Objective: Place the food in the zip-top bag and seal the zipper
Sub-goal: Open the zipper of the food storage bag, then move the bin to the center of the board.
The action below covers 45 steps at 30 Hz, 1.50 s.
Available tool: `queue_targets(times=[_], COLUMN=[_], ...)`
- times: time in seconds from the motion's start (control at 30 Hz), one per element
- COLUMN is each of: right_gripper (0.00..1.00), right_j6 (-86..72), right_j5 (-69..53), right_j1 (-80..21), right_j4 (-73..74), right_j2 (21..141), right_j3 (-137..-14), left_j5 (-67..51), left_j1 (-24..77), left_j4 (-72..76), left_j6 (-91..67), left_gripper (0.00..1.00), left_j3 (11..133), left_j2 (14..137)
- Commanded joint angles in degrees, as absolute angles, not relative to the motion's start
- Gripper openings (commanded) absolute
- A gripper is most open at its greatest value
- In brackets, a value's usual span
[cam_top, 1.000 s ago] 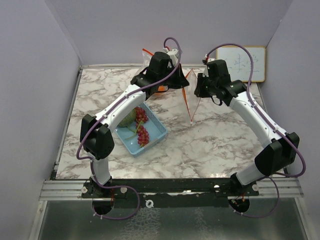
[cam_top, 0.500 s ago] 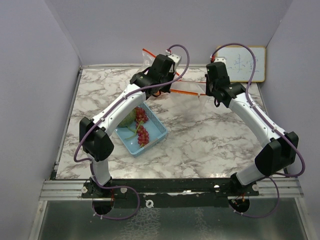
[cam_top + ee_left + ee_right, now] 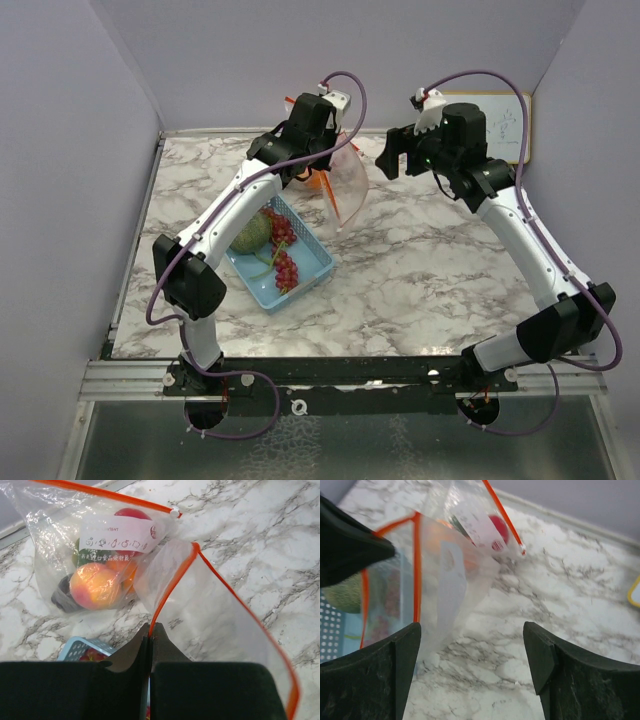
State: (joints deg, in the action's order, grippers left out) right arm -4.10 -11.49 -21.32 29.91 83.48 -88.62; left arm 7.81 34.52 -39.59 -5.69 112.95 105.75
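Your left gripper (image 3: 150, 627) was pinched shut on the orange zipper strip of a clear, floppy bag (image 3: 220, 615), which hung from it over the back of the table (image 3: 420, 270). Your right gripper (image 3: 472, 635) had its jaws wide apart, holding nothing, near that bag on its right.

Part of the food lay in a second bag (image 3: 45, 540) flat on the marble: a fuzzy yellow-pink peach (image 3: 95, 586), a red apple (image 3: 131, 514), an orange (image 3: 120, 566) and a dark fruit (image 3: 62, 597), all behind crinkled plastic with a white printed label. Its orange zipper carried a white slider at one end. The rest sat in a pale blue perforated basket (image 3: 315, 262): a round, netted green melon (image 3: 252, 234) and red grapes (image 3: 285, 265) on green stems.

Only the left wrist view showed the bagged fruit clearly; from above, your left arm covered most of that bag. Only the top view showed the basket whole, just beside that arm. The right wrist view showed the held bag's orange rim as a loop, with the melon at the far left.
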Motion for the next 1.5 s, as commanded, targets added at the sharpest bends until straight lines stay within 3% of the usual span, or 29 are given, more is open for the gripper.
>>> queue_targets(times=[0.0, 0.27, 0.4, 0.53, 0.83, 1.27, 1.47], right_gripper=[0.83, 0.77, 0.76, 0.76, 0.74, 0.73, 0.73], right_j6=[-0.66, -11.38, -11.94, -14.07, -17.88, -15.38, -15.13], right_j5=[-18.18, -12.65, -4.37, -3.19, -2.22, -5.29, 0.45], right_j1=[-28.72, -46.20, -53.39, -53.95, -54.03, -57.02, -57.02], right_j4=[33.22, 28.09, 22.94, 18.01, 16.66, 13.73, 16.87], right_j2=[81.91, 82.00, 80.87, 79.81, 83.59, 96.81, 103.64], right_j3=[-96.29, -87.19, -81.20, -73.38, -68.71, -68.42, -72.44], left_j5=[4.74, 3.79, -0.01, -6.93, -13.83, -10.36, -10.35], left_j1=[34.54, 33.12, 31.11, 28.72, 27.78, 24.74, 24.17], left_j4=[-38.68, -38.06, -36.67, -34.04, -31.46, -33.08, -33.27], left_j6=[-6.31, -6.89, -8.44, -12.10, -15.48, -13.86, -13.40], left_gripper=[0.00, 0.00, 0.00, 0.00, 0.00, 0.00, 0.00], left_j3=[114.63, 113.44, 111.80, 110.63, 109.98, 111.71, 112.57], left_j2=[107.47, 107.80, 108.29, 108.55, 110.13, 111.87, 111.05])
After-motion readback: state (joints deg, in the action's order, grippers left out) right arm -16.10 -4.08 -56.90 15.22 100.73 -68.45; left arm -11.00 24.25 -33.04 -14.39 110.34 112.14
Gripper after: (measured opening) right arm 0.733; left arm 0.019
